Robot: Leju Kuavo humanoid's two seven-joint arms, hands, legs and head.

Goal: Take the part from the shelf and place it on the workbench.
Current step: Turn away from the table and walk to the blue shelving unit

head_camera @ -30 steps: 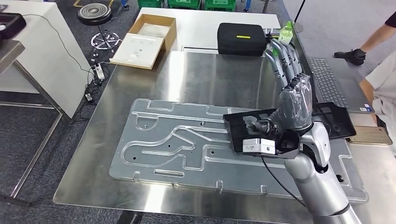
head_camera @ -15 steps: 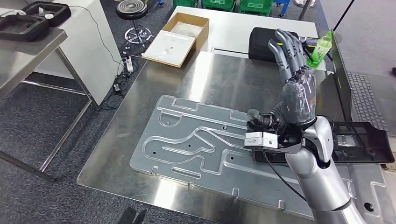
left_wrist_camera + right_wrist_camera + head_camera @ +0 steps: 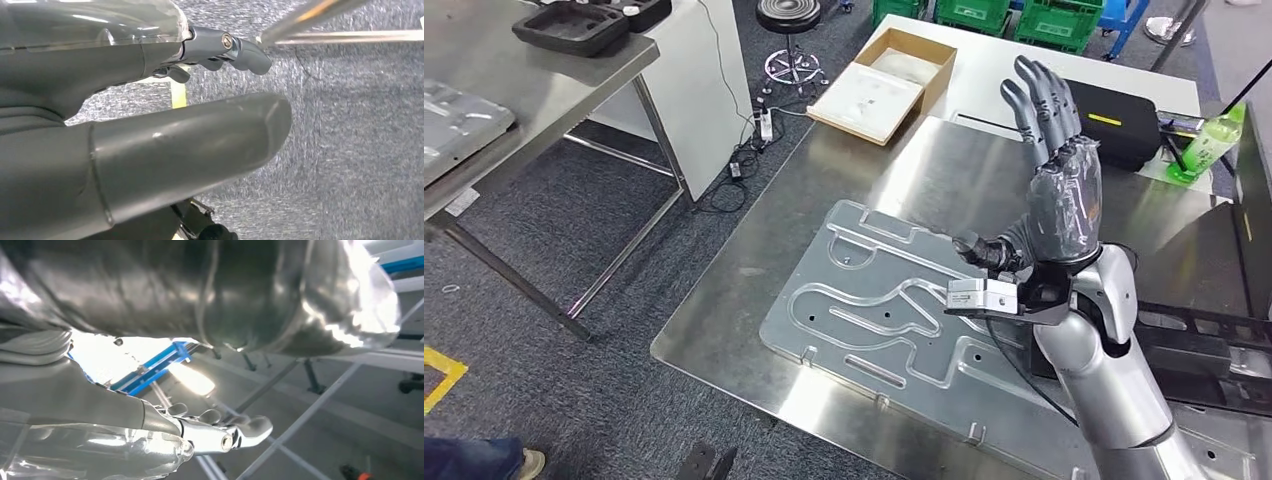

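Observation:
A flat black tray-like part [image 3: 1214, 345] lies on the steel workbench [image 3: 924, 170] at its right side, partly behind my right forearm. My right hand [image 3: 1061, 190] is raised above the bench to the left of that part, fingers straight up and spread, holding nothing. The right wrist view shows the same right hand [image 3: 150, 430] with fingers extended and empty. My left hand [image 3: 150, 125] hangs over grey carpet, its fingers [image 3: 235, 47] slightly bent, nothing in it.
A large grooved aluminium plate [image 3: 864, 290] covers the bench's middle. Behind it are a cardboard box [image 3: 889, 75], a black case [image 3: 1124, 120] and a green bottle [image 3: 1209, 145]. A steel side table [image 3: 514, 70] at left carries a black tray [image 3: 574, 25]. A person's shoe [image 3: 524, 462] shows bottom left.
The camera has swung left, so the whole scene slides right and the side table comes into view. My right hand stays raised and empty, with the black part now farther to its right.

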